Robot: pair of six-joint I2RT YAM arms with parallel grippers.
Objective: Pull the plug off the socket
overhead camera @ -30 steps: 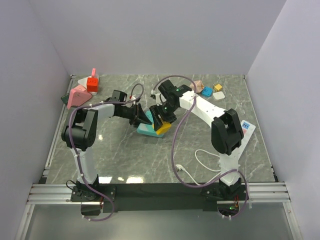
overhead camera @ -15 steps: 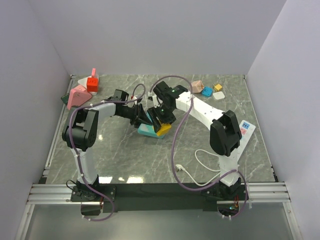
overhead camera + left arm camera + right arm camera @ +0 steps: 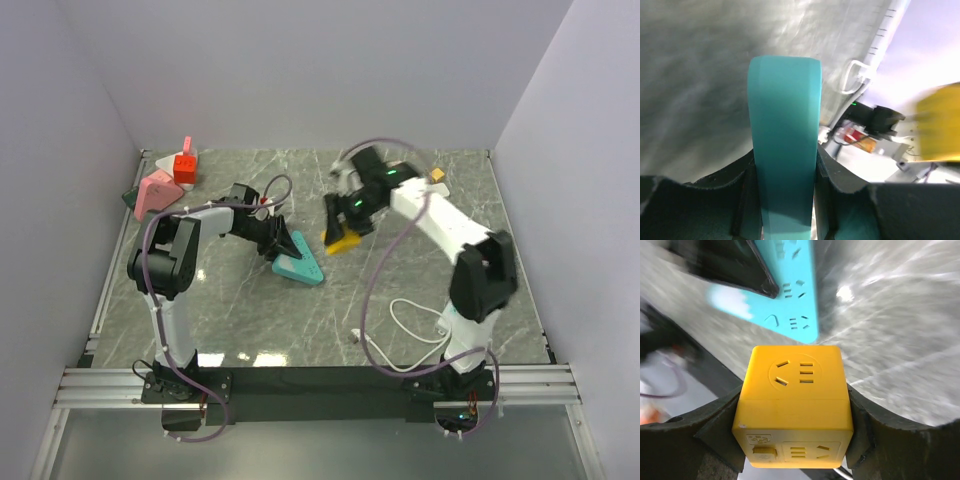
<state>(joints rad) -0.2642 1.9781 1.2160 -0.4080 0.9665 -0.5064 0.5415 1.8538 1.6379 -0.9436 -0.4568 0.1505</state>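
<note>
(a) Table [image 3: 250, 320]: grey, marble-pattern top. Both arms are bolted at its near edge and both claws are seen near its middle.

(b) L arm [image 3: 165, 260] and R arm [image 3: 450, 230]: each is folded inward, so the two claws face each other, close but not touching.

(c) Socket strip [image 3: 298, 262]: teal, wedge-shaped in the top view. It is clamped at one end by the L claw [image 3: 278, 245], and the rest is extended beyond the fingertips, low over the table. In the L wrist view it is seen edge-on, w/ the fingers [image 3: 742, 205] pressed to both flat sides. The claw is thus narrowed onto the strip. Whether the strip's free end rests on the table cannot be told.

(d) Plug [image 3: 340, 244]: a yellow cube w/ outlets on its faces. It is held in the R claw [image 3: 345, 232], which is closed on the cube's two opposite sides, as shown by the fingers [image 3: 710, 430] in the R wrist view. The cube is clear of the socket strip: in that view the strip's outlet face lies just ahead of the fingertips, w/ a gap between. In the L wrist view the cube appears only as a yellow blur off to one side.

(e) Cable [image 3: 410, 325]: white, looped on the table, well apart from the R claw, back by that arm's base.

(f) Pink block [image 3: 155, 190] and red block [image 3: 185, 167]: set well behind the L claw, at the table's far corner.
</note>
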